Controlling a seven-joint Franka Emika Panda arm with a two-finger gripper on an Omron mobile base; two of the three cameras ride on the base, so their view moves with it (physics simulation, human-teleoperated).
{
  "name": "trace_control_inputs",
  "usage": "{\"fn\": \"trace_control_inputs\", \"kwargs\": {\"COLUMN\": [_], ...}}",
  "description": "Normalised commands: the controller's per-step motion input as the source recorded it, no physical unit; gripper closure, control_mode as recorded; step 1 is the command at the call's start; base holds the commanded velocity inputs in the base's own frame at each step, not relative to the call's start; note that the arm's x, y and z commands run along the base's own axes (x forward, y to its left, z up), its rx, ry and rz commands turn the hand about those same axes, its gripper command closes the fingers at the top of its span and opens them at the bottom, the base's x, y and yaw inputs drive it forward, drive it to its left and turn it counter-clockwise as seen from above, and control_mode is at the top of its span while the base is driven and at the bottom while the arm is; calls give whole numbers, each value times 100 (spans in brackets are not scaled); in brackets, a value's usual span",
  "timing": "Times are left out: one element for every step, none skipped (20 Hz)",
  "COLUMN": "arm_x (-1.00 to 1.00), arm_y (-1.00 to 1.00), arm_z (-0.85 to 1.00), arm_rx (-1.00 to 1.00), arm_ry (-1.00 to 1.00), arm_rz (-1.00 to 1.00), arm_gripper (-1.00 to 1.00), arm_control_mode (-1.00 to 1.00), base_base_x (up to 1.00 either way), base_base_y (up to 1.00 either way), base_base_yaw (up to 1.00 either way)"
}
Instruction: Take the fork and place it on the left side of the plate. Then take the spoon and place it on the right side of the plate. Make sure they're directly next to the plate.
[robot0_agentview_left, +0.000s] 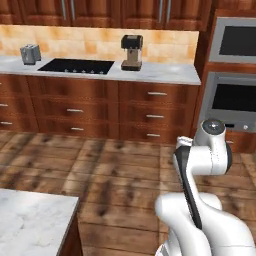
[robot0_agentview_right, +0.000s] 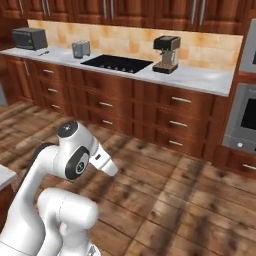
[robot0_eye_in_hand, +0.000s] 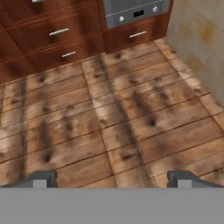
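Gripper (robot0_eye_in_hand: 112, 178) spread wide above bare wooden floor (robot0_eye_in_hand: 118, 118)

tool (robot0_eye_in_hand: 112, 178) | jaws spread wide (bare planks between) | above wooden floor (robot0_eye_in_hand: 122, 109)

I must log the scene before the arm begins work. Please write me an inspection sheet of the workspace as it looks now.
Surface: marble counter along the far wall, with a black cooktop set in it; a marble corner sits near the base.
Job's things: nothing seen.
Clutter: coffee machine, toaster and microwave on the far counter.
Tool: open, holding nothing, pointed at the wooden floor.
Cables: nothing seen.
Surroundings: brown drawers under the counter, upper cabinets, a wall oven.
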Motion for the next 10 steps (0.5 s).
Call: {"fn": "trace_control_inputs", "kwargs": {"arm_x": [0,0,0,0,0,0,0,0,0,0], "arm_y": [0,0,0,0,0,0,0,0,0,0], "arm_z": [0,0,0,0,0,0,0,0,0,0], "arm_rx": [0,0,0,0,0,0,0,0,0,0], "arm_ry": [0,0,0,0,0,0,0,0,0,0], "arm_rz": [0,0,0,0,0,0,0,0,0,0], "arm_gripper": [-100,-100,-100,-100,-100,-100,-100,-100,-100,-100], "arm_control_mode": [100,100,100,100,100,100,100,100,100,100], "base_base_x": [100,100,100,100,100,100,100,100,100,100], "base_base_y": [-2,0,0,9,26,35,46,50,54,56], "base_base_yaw": [18,21,22,25,25,25,21,20,17,15]}}
